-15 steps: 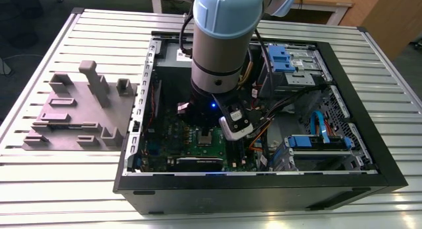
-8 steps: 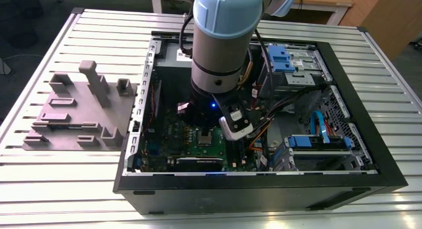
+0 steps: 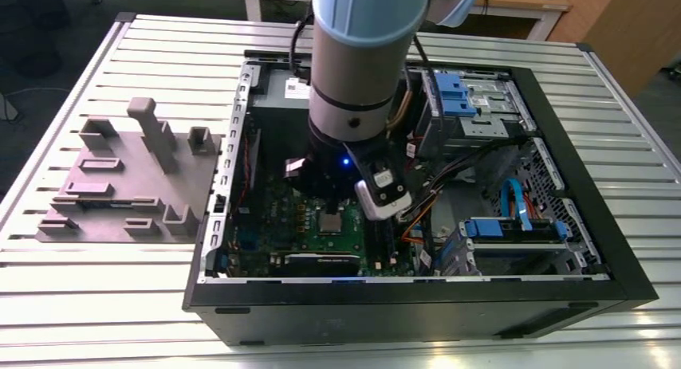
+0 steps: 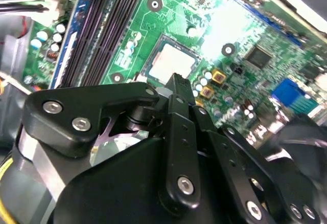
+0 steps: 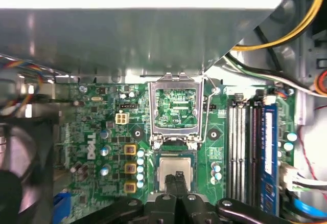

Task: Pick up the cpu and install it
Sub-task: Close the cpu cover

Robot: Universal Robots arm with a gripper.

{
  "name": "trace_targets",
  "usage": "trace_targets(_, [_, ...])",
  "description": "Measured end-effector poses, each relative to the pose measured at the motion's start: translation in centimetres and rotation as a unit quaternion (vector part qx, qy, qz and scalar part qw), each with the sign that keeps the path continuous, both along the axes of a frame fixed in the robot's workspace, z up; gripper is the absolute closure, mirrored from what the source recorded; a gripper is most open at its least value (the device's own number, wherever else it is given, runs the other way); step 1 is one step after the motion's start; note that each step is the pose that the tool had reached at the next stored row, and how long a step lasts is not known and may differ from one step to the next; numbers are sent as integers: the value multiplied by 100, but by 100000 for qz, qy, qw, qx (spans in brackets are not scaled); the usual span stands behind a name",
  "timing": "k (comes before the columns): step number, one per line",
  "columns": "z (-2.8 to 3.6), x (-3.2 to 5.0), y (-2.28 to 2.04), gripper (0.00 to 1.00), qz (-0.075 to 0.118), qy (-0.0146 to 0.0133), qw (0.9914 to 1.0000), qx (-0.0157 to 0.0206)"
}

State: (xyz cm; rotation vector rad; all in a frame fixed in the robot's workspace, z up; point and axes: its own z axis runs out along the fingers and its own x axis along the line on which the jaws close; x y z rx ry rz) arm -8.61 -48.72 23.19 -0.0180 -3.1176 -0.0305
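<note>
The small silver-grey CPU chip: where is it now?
In the first wrist view, the CPU chip lies in the green motherboard's socket, beside the black memory slots, under the gripper.

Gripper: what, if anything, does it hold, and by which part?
Nothing. The gripper is shut, empty, over the cpu, which lies in the motherboard socket.

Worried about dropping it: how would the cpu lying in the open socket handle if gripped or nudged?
The cpu looks like a stiff flat plate, so it likely won't bend. Its shiny metal top is probably slippery. Lying flat in the socket, it shouldn't roll or tip.
</note>
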Motion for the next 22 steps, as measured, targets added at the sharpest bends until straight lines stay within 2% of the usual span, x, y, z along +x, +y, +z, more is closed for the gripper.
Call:
trace_targets(9, [400, -1, 4, 90, -3, 2, 100000, -13])
trace_targets(22, [416, -1, 4, 90, 79, 0, 100000, -4])
